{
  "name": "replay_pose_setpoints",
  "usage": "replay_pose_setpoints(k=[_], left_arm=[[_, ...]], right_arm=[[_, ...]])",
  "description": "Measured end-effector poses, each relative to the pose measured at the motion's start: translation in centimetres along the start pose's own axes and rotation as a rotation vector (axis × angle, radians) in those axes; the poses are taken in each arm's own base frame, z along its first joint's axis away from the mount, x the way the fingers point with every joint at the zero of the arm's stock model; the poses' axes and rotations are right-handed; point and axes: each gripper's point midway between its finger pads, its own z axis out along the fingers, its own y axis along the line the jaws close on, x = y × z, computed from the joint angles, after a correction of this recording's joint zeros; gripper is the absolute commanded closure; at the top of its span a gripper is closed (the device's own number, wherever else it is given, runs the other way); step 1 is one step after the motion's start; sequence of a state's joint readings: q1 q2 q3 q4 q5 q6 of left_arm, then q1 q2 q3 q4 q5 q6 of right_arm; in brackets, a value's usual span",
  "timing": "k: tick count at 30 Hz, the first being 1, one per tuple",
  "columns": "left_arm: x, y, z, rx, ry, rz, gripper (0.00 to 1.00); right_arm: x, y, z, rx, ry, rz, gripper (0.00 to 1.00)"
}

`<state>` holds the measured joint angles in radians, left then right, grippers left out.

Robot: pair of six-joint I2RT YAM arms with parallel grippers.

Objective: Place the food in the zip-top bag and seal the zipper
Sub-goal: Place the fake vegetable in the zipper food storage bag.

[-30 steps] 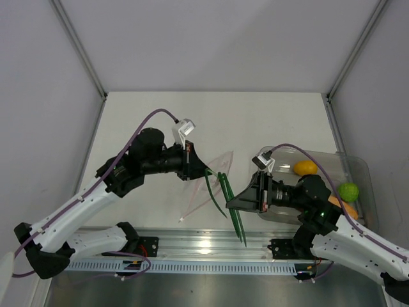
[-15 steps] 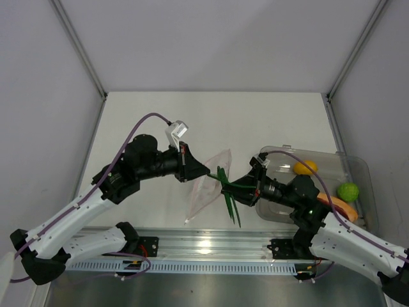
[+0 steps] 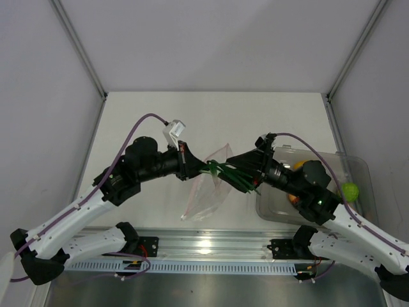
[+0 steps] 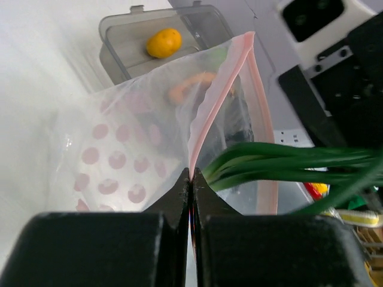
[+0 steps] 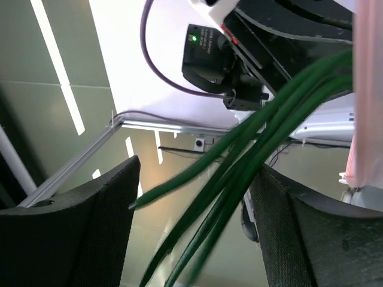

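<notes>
My left gripper [image 3: 192, 167] is shut on the pink-red zipper [image 4: 209, 113] of the zip-top bag [image 3: 208, 192], which hangs open above the table. Long dark-green stalks [image 3: 225, 173] of the food reach from the right into the bag's mouth [image 4: 287, 164]. My right gripper [image 3: 239, 169] stands open around the stalks [image 5: 251, 155], its fingers [image 5: 90, 239] well apart from them. A yellow-orange fruit [image 4: 163, 43] lies in the clear tray [image 4: 119, 30]. The green fruit [image 3: 348, 190] sits at the tray's right side. An orange-edged slice [image 4: 188, 84] shows through the bag.
The rigid clear tray [image 3: 348, 160] stands at the right, partly under my right arm. A metal rail [image 3: 211, 246] runs along the near table edge. White walls close in the table at the back and both sides.
My right gripper has moved up and forward at the bag's mouth with the green stalks and has opened. My left gripper has kept its grip and shifted the bag slightly.
</notes>
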<state>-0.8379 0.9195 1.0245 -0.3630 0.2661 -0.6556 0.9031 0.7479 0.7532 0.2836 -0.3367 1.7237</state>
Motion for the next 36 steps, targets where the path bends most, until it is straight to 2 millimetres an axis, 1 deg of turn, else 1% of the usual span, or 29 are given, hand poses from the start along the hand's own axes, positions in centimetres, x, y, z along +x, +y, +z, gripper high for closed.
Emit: replay_pose_setpoints(k=[3, 4, 5, 6, 7, 9, 12, 14, 15, 16, 17, 18, 24, 26, 29, 31, 32, 34, 36], left_arm=[[-0.4, 0.7, -0.1, -0.046, -0.028, -0.012, 0.99], [-0.6, 1.0, -0.3, -0.065, -0.04, -0.021, 0.99], [-0.9, 1.1, -0.4, -0.078, -0.05, -0.024, 1.0], [-1.0, 1.2, -0.5, -0.09, -0.056, -0.028, 1.0], [-1.3, 1.2, -0.5, -0.096, -0.066, -0.029, 0.99], [-2.0, 1.0, -0.7, -0.105, -0.088, -0.029, 1.0], [-2.7, 0.9, -0.9, -0.113, -0.115, -0.036, 0.99], [-3.0, 1.1, -0.9, -0.126, -0.127, -0.042, 0.99], [-3.1, 1.2, -0.9, -0.135, -0.134, -0.048, 0.99], [-3.2, 1.4, -0.9, -0.146, -0.142, -0.05, 0.99], [-3.3, 1.5, -0.9, -0.156, -0.151, -0.053, 0.99], [-3.3, 1.5, -0.8, -0.164, -0.159, -0.055, 0.99], [-3.6, 2.0, -0.4, -0.233, -0.204, -0.062, 0.99], [-3.6, 2.1, -0.2, -0.261, -0.221, -0.069, 0.99], [-3.4, 2.4, 0.4, -0.301, -0.239, -0.077, 0.99], [-3.4, 2.5, 0.8, -0.322, -0.244, -0.079, 1.0], [-3.6, 2.6, 0.9, -0.331, -0.249, -0.081, 0.99], [-3.9, 2.7, 1.2, -0.348, -0.26, -0.08, 0.99], [-4.3, 2.8, 1.2, -0.362, -0.273, -0.078, 0.99]], right_arm=[[-0.5, 1.2, -0.2, 0.021, -0.053, -0.038, 0.33], [-0.7, 1.5, -0.5, 0.038, -0.08, -0.056, 0.37], [-0.9, 1.6, -0.8, 0.047, -0.1, -0.072, 0.43], [-1.1, 1.4, -1.2, 0.062, -0.12, -0.086, 0.51], [-1.2, 1.2, -1.5, 0.074, -0.134, -0.092, 0.55], [-1.4, 0.7, -2.0, 0.099, -0.151, -0.102, 0.67], [-1.5, 0.1, -2.1, 0.122, -0.153, -0.108, 0.68], [-1.7, -0.9, -1.9, 0.155, -0.158, -0.099, 0.71], [-1.8, -1.2, -1.9, 0.167, -0.16, -0.095, 0.78], [-1.9, -1.5, -1.8, 0.176, -0.163, -0.094, 0.82], [-2.1, -2.0, -1.7, 0.189, -0.167, -0.087, 0.95], [-2.3, -2.6, -1.7, 0.205, -0.173, -0.083, 1.0], [-3.6, -4.9, -1.3, 0.317, -0.252, -0.05, 1.0], [-3.8, -4.9, -1.2, 0.342, -0.287, -0.053, 1.0], [-4.0, -4.1, -1.2, 0.346, -0.335, -0.077, 1.0], [-4.1, -3.9, -1.0, 0.356, -0.342, -0.107, 1.0], [-4.2, -3.8, -0.9, 0.366, -0.346, -0.134, 0.94], [-4.5, -3.4, -0.4, 0.396, -0.345, -0.2, 0.85], [-4.6, -3.0, 0.4, 0.419, -0.33, -0.273, 0.86]])
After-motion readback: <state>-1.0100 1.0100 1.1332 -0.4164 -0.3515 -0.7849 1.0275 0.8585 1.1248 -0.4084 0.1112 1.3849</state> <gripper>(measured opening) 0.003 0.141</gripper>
